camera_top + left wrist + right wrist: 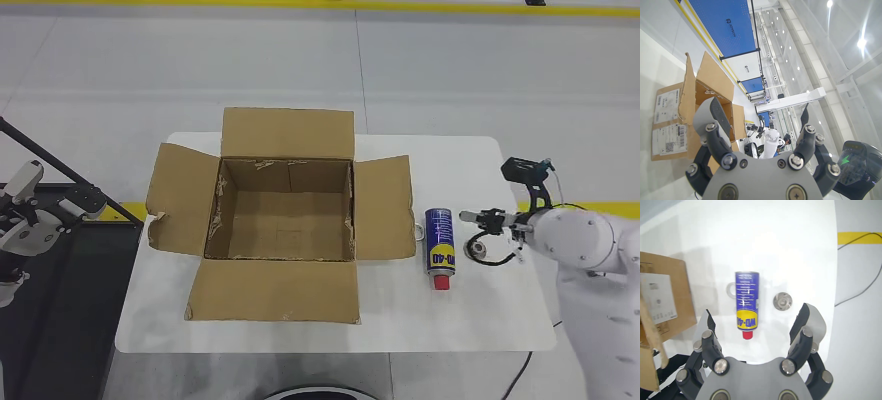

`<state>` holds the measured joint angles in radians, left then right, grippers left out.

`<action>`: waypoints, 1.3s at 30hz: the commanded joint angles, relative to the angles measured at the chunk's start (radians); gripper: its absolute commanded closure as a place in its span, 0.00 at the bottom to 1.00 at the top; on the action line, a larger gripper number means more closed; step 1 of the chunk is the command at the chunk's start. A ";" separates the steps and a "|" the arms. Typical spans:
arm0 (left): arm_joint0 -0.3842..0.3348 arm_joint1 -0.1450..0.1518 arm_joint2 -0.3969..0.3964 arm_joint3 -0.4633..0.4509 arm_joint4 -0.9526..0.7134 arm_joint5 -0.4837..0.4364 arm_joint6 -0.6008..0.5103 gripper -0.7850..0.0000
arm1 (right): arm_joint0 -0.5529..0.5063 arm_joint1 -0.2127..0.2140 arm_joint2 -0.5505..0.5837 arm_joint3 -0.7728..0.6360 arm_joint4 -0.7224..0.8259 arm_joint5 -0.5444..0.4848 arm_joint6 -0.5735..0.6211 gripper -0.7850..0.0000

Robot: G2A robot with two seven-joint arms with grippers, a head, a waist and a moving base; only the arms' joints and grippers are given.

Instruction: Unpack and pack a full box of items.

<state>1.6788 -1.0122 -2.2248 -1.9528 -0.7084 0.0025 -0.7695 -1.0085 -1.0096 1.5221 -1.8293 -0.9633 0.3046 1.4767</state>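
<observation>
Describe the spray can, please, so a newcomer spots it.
Find the open cardboard box. Beside its flap nearest the right gripper lies the spray can. Unlike the white ring and metal disc flanking it, it is blue with a red cap.

The box (288, 222) sits mid-tabletop (470, 320), its four flaps spread outward. To its right the spray can (439, 238) lies on its side, cap toward the robot. A small ring (418, 232) lies between the right flap and the can. A round flange (782, 301) lies near the can's right.
</observation>
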 commanded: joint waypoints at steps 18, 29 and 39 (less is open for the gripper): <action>0.000 0.000 0.000 0.000 0.000 0.000 0.000 0.00 | -0.010 -0.001 -0.068 0.173 -0.052 -0.001 0.015 0.42; 0.000 0.000 0.000 0.000 0.000 0.000 0.000 0.00 | 0.051 -0.014 -0.132 0.314 -0.057 0.021 -0.048 0.61; 0.000 0.000 0.000 0.000 0.000 0.000 0.000 0.00 | 0.074 -0.020 -0.152 0.356 -0.036 0.021 -0.049 0.63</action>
<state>1.6788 -1.0122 -2.2248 -1.9528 -0.7084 0.0025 -0.7695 -0.9349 -1.0298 1.3710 -1.4762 -1.0009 0.3255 1.4261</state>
